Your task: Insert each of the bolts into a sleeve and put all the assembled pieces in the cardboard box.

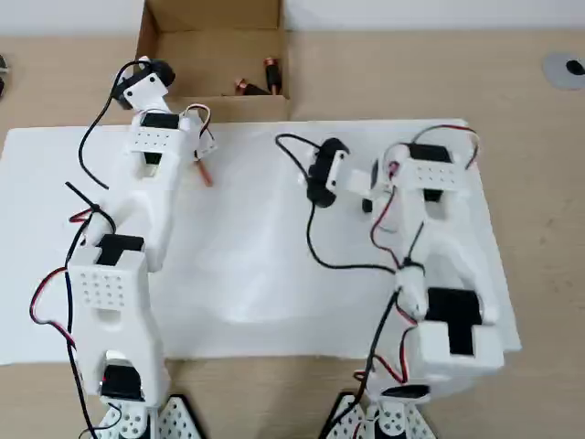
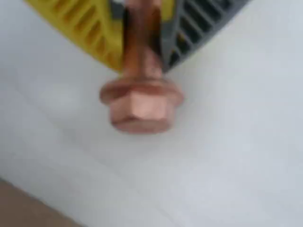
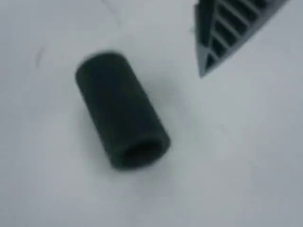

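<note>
My left gripper is shut on a copper bolt, held by its shank between a yellow and a grey finger, head pointing down over the white sheet. In the high view this bolt hangs just in front of the cardboard box. A black sleeve lies on its side on the sheet, its bore open toward the camera. My right gripper hovers open beside the sleeve, with one grey finger showing apart from it.
Two copper-and-black assembled pieces lie inside the box at its near right corner. Cables loop over the sheet between the arms. A grey disc sits at the far right on the wooden table.
</note>
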Tool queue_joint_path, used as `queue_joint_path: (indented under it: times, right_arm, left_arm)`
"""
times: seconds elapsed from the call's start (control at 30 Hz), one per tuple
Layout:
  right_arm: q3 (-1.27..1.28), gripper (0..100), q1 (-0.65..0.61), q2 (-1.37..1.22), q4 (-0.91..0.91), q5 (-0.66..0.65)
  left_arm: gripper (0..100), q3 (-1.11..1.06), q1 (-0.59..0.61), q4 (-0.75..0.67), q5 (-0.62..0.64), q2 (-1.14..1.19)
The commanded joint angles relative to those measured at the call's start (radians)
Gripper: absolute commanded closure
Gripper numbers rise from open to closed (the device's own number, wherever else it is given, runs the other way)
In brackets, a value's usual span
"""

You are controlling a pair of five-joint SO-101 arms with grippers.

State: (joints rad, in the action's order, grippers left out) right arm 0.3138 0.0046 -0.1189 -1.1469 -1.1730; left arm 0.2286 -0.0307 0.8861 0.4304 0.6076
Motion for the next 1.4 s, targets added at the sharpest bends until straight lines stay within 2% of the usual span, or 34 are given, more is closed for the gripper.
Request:
queue_joint_path:
  times: [0.0, 0.17, 0.3, 0.47, 0.67, 0.77, 0.97, 1.37]
  right_arm:
    - [-0.107, 56.3, -0.041, -0.036, -0.040, -0.011]
    - [-0.180, 56.4, -0.047, -0.104, -0.069, -0.029]
    - [-0.246, 56.4, -0.042, -0.166, -0.160, -0.086]
    - [-0.344, 56.4, 0.007, -0.237, -0.221, -0.091]
    - [-0.407, 56.4, 0.039, -0.285, -0.292, -0.163]
    - [-0.432, 57.1, 0.033, -0.315, -0.308, -0.167]
    - [-0.506, 65.1, 0.021, -0.351, -0.365, -0.167]
    - [-0.518, 65.0, -0.018, -0.355, -0.384, -0.167]
  left_arm:
    - [99, 0.028, 0.015, 0.017, 0.009, -0.013]
    - [99, 0.026, 0.015, 0.018, 0.009, -0.013]
    - [99, 0.026, 0.015, 0.018, 0.009, -0.013]
    - [99, 0.026, 0.014, 0.018, 0.009, -0.013]
    - [99, 0.026, 0.012, 0.018, 0.009, -0.013]
    - [99, 0.026, 0.011, 0.018, 0.008, -0.013]
    - [99, 0.026, 0.011, 0.018, 0.008, -0.013]
    - [99, 0.026, 0.011, 0.018, 0.006, -0.013]
